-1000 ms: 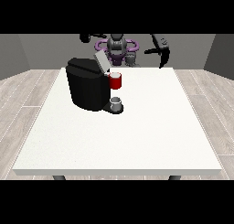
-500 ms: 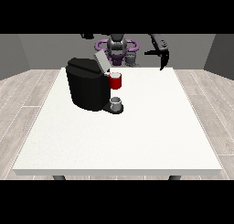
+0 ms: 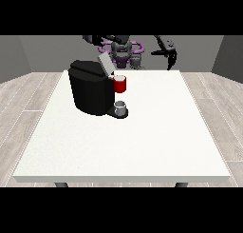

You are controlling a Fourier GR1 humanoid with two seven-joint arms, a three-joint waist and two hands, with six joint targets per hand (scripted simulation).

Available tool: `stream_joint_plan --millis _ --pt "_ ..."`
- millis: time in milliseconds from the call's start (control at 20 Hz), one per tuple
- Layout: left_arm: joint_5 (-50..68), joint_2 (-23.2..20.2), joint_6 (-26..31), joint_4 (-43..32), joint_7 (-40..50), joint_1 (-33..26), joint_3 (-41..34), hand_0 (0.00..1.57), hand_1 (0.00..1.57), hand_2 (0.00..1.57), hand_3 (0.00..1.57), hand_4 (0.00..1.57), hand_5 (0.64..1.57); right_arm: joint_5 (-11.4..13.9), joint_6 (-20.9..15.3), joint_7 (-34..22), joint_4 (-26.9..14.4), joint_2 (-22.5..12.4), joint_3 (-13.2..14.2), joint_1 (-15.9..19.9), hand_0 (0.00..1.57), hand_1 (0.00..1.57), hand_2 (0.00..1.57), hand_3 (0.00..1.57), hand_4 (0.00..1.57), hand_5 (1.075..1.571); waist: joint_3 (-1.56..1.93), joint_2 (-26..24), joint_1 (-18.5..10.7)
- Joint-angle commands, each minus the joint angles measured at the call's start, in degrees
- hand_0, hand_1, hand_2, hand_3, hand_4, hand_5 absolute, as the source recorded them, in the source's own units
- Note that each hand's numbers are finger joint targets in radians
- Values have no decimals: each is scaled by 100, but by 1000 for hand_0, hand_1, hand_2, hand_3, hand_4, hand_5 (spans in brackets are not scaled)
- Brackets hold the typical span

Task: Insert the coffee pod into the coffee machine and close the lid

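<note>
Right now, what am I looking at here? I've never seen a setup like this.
You are looking across a large white table at a humanoid robot, small at the far edge, seen from a camera that faces it. Its two arms end in black hands. The hand at the view's right hangs in the air above the table's far edge, fingers pointing down, holding nothing. The hand at the view's left is raised near the top and also holds nothing that I can see. On the table stands a black coffee machine with its lid tipped up, a red thing at the machine, and below it a small grey thing on the machine's base.
</note>
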State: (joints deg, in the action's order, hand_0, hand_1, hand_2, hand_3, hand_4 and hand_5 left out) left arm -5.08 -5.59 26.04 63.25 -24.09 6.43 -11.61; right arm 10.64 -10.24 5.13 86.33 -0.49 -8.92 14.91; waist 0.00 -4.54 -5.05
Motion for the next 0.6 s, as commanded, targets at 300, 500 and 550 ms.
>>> stream_joint_plan --millis 300,500,550 --pt "20 0 -265 459 -293 -134 116 0 0 0 0 342 1571 12 -129 220 -996 19 655 1046 0 0 0 0 395 1571 0 677 -146" --pt "180 -29 -190 626 -36 118 128 0 0 0 0 328 1571 -228 53 348 -1404 -425 1246 1569 0 0 0 0 369 1571 1 950 -220" --pt "239 -17 -144 498 -226 -216 92 0 0 0 0 357 1571 -184 203 529 -1388 -409 1054 1055 0 0 0 0 389 1571 0 742 -56"
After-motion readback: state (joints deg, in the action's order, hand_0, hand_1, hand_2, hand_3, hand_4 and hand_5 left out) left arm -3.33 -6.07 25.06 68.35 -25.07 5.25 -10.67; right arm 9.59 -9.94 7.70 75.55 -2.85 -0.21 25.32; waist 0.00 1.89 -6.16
